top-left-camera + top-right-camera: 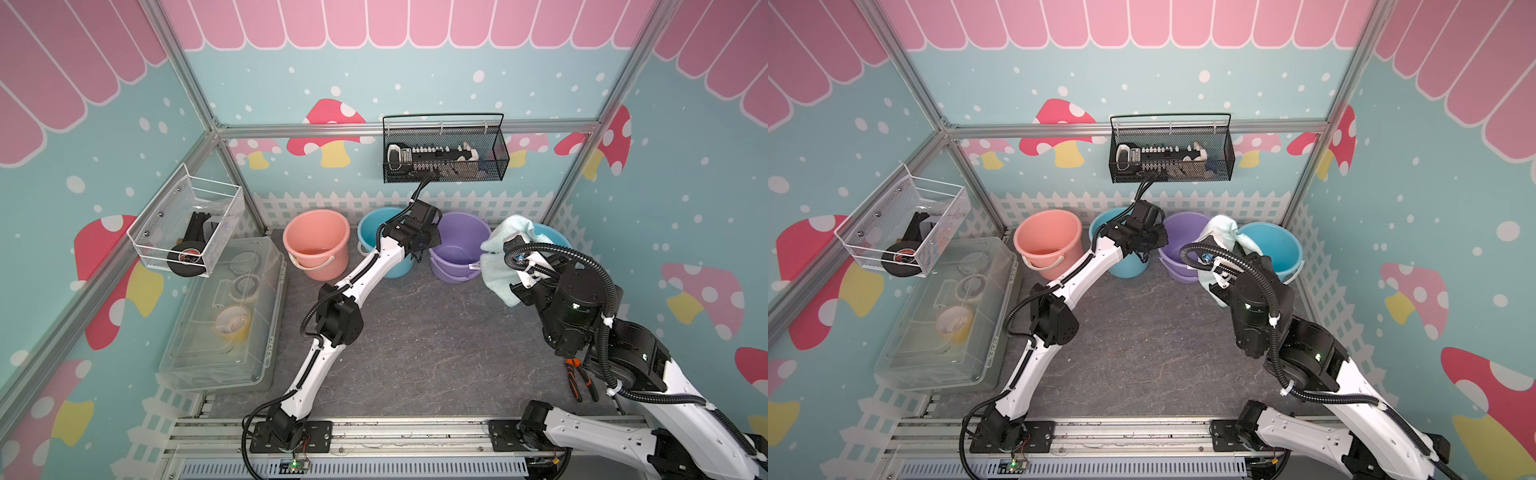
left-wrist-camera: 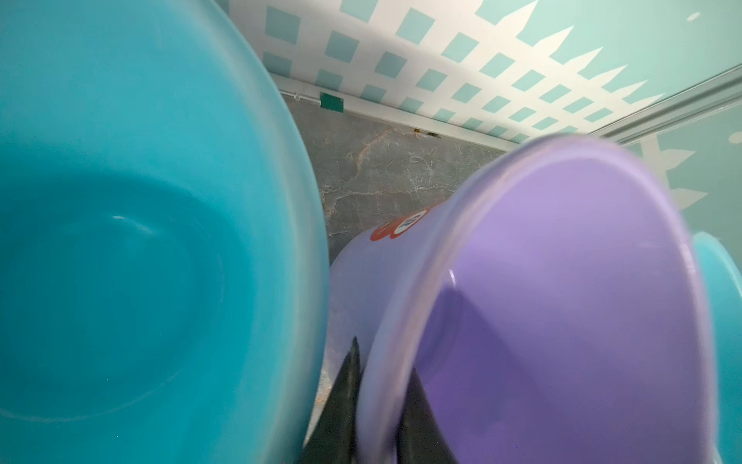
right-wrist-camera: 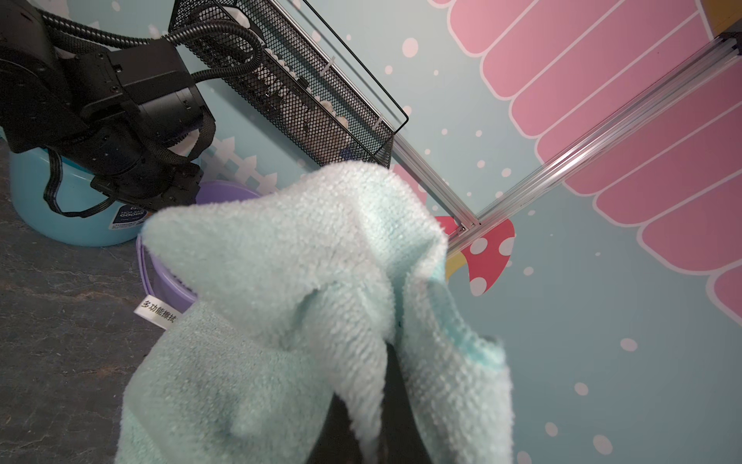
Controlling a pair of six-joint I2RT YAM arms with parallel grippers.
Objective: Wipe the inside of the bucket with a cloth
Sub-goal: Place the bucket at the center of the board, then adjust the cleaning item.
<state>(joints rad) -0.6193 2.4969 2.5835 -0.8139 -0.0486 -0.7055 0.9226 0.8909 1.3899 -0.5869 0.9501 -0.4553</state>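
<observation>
The cloth [image 3: 281,261] fills the near foreground of the right wrist view (a white label dangles from 1 edge). Its pale nap is draped in folds over the right claw [image 3: 381,409], whose dark fingers [image 3: 395,385] show only as slivers between the folds; that claw is clamped tight on the cloth. In both top views the cloth [image 1: 498,270] [image 1: 1223,232] hangs in the air off the raised claw, just beside the purple bucket [image 1: 457,245] on its right, hiding part of the right blue bucket [image 1: 1275,249] behind it. 4 buckets stand in a row along the back wall [image 1: 415,83]: pink bucket [image 1: 316,245], left blue bucket [image 1: 370,226], purple, right blue. The left arm [image 1: 361,270] reaches over the left blue bucket to the purple one. In the left wrist view the left claw [image 2: 381,373] straddles the purple rim, 1 finger [image 2: 345,401] outside the wall and 1 inside, the gap narrow; whether they pinch the rim or merely flank it I cannot tell. The purple bucket is blurred there, and the left blue bucket's inside spreads wide alongside it. A black mesh basket [image 1: 444,153] hangs on the back wall above the row
</observation>
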